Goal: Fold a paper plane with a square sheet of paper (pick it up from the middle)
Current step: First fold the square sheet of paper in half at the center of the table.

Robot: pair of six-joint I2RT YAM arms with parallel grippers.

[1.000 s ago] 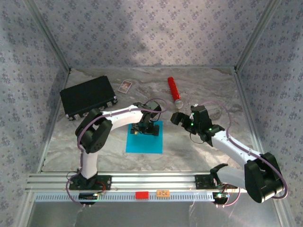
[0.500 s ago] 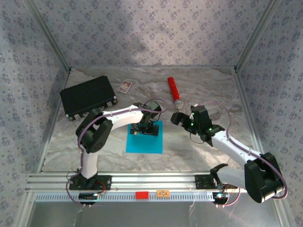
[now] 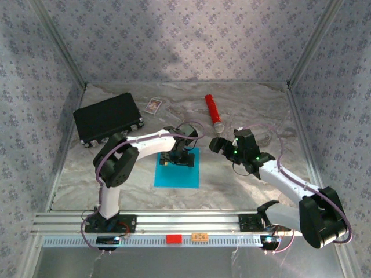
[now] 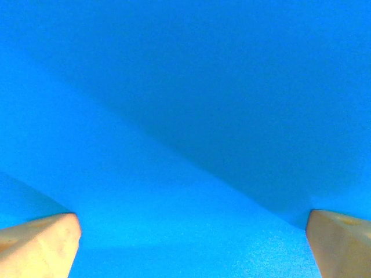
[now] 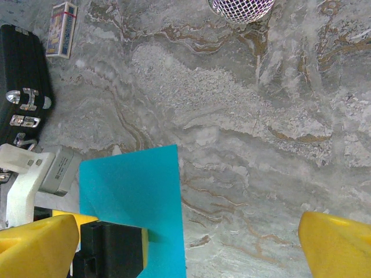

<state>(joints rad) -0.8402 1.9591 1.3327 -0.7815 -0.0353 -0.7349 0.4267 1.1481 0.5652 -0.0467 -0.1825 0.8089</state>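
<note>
here the left gripper (image 3: 178, 157), jaws wide, hangs over the square sheet of paper (image 3: 177, 175), likely to pinch its middle; right gripper (image 3: 217, 144) open nearby.

We see the square sheet of paper (image 3: 177, 175) lying flat and unfolded on the grey marbled table (image 3: 243, 110), a little left of the middle and in the nearer half of the surface. It is thin, bright cyan-blue, plain and unmarked. Its edges run nearly parallel to the table's sides, with only a slight skew, and part of its far edge is covered from above.

Close up from the left wrist, we find the sheet (image 4: 185, 116) smooth and without creases, crossed only by soft diagonal shadows. From the right wrist, we make out one straight edge and a sharp corner of the sheet (image 5: 133, 185) resting flush on the marbled surface.
</note>
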